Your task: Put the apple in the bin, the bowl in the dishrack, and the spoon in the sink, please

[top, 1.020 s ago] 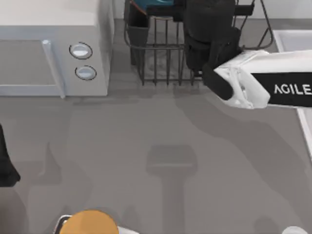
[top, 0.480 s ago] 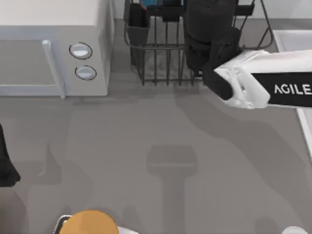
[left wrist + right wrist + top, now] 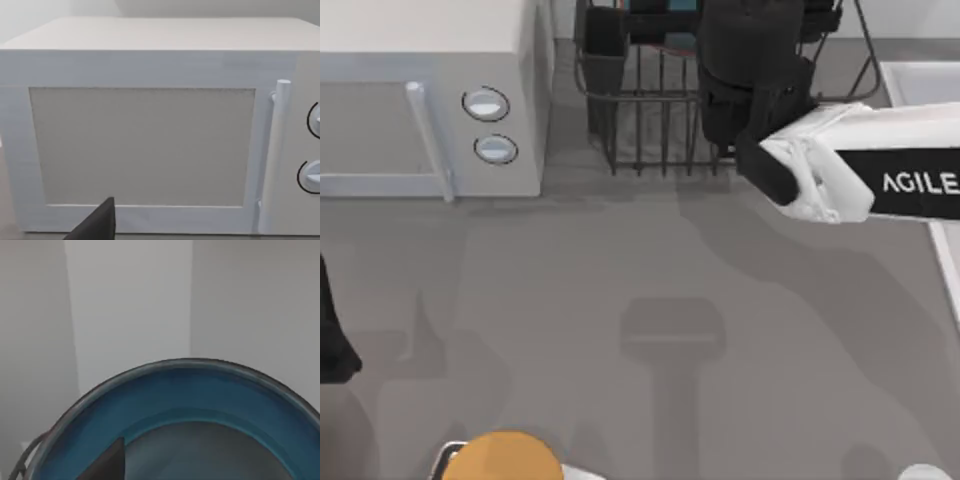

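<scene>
- Bowl [image 3: 190, 390]: blue, dark rim.
- Dishrack [image 3: 650, 110]: dark wire.
- Microwave [image 3: 420, 90]: white, 2 pale knobs.
- Round object [image 3: 505, 458] at 7 o'clock: orange-yellow.
- Table [image 3: 620, 300]: grey.

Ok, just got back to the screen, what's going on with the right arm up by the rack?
The right arm reaches across from the table's right side to the dishrack at the far edge, beside the microwave. Its wrist view looks straight at the blue bowl, close up, so the bowl appears to be at the rack with that gripper. Whether the fingers hold it cannot be told. The left arm sits parked at the table's left edge, its camera facing the microwave door. An orange-yellow round thing lies at the near edge.
</scene>
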